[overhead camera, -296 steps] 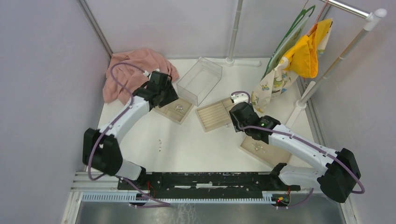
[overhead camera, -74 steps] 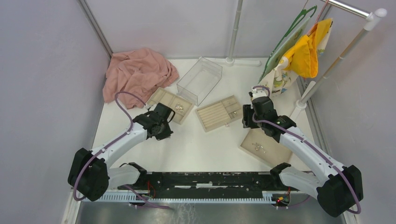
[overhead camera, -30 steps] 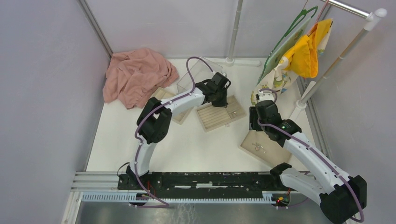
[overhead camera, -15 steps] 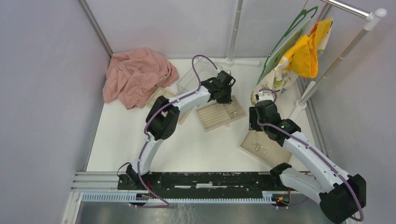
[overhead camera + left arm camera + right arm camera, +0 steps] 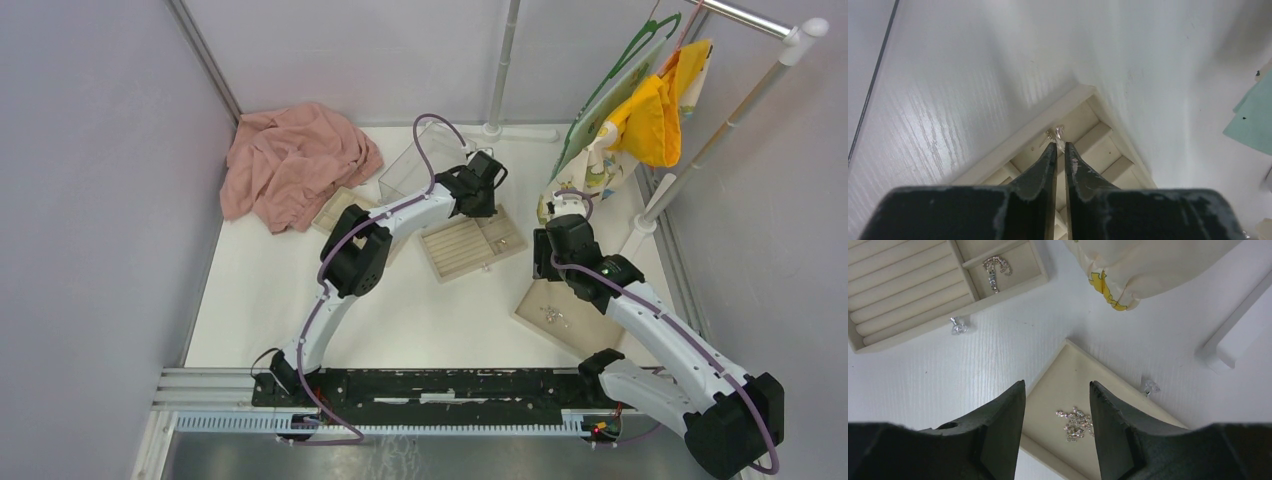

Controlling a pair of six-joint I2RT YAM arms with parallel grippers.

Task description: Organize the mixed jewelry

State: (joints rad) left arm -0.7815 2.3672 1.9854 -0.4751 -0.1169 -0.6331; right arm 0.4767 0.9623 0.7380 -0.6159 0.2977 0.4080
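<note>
At the corner compartment of the divided tray [image 5: 1068, 102]: tiny jewelry piece [image 5: 1057, 134], right at the left gripper [image 5: 1059, 146] tips. Jaws a narrow slit; cannot tell whether pinched or loose. Could cling to a finger and fall outside the rim. Right gripper [image 5: 1056, 385] parted, over the flat tray [image 5: 1135, 412].

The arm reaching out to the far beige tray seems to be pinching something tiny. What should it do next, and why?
Probably open the left gripper slightly. A tiny silver jewellery piece sits at its nearly closed fingertips, right over the corner compartment of the beige divided tray, so letting go should drop it in there.
</note>
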